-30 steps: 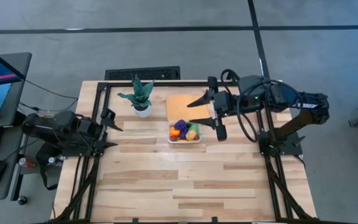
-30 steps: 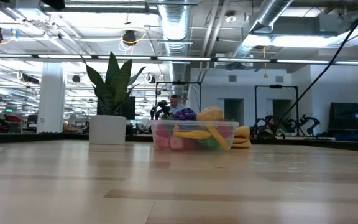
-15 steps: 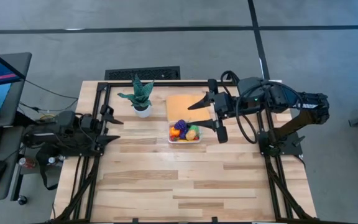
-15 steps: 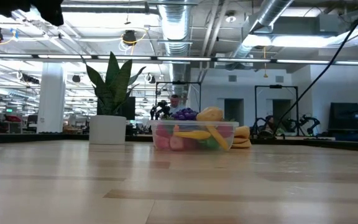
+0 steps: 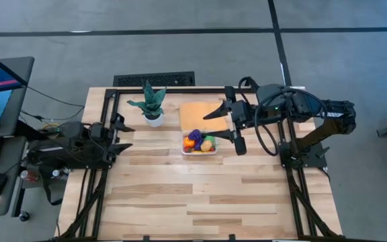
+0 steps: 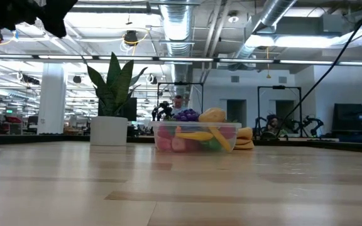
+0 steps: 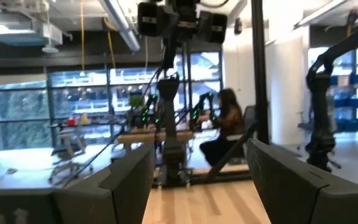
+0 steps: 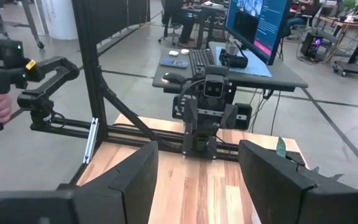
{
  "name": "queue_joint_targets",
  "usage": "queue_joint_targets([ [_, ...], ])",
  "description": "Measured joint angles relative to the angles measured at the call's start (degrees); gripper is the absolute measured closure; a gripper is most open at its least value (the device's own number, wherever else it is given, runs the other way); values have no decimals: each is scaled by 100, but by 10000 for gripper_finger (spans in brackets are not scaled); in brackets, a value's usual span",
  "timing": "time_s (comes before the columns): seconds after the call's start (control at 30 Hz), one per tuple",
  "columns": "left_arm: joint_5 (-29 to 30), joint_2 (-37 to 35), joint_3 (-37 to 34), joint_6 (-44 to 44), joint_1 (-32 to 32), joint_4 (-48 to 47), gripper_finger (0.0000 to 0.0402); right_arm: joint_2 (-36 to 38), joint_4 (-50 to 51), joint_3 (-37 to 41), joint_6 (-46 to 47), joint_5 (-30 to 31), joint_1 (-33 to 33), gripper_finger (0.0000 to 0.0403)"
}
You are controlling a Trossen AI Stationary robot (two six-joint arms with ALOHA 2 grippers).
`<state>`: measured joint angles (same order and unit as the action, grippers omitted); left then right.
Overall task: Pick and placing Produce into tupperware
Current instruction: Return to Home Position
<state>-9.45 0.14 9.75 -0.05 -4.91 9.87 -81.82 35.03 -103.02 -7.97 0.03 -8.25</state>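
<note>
Produce (image 5: pixel 197 140) fills the tupperware (image 5: pixel 199 152), touching the orange cloth (image 5: pixel 195 113). Right gripper (image 5: pixel 209 124) hovers above both, fingers spread, empty. Left gripper (image 5: pixel 121 136) sits at the table's (image 5: pixel 180 195) left edge, likewise released.

I see a pale wooden table (image 5: pixel 180 195) with a soft sheen, a clear glossy plastic container (image 6: pixel 197 126), a matt orange cloth (image 5: pixel 195 113) and a smooth white pot (image 6: pixel 109 132).

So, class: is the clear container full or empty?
Full: toy produce fills the clear container, heaped above its rim.
</note>
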Motion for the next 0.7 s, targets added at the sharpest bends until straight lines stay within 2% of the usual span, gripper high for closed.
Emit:
queue_joint_targets([
  [0.17, 114, 2, -562, -252, -1, 989, 155, 0, 55, 0, 51, 0, 0, 188],
  [0.4, 587, 2, -911, -249, -1, 1871, 155, 0, 247, 0, 203, 0, 0, 188],
  [0.7, 732, 11, -917, -219, -2, 1822, 155, 0, 226, 0, 201, 2, 100, 188],
])
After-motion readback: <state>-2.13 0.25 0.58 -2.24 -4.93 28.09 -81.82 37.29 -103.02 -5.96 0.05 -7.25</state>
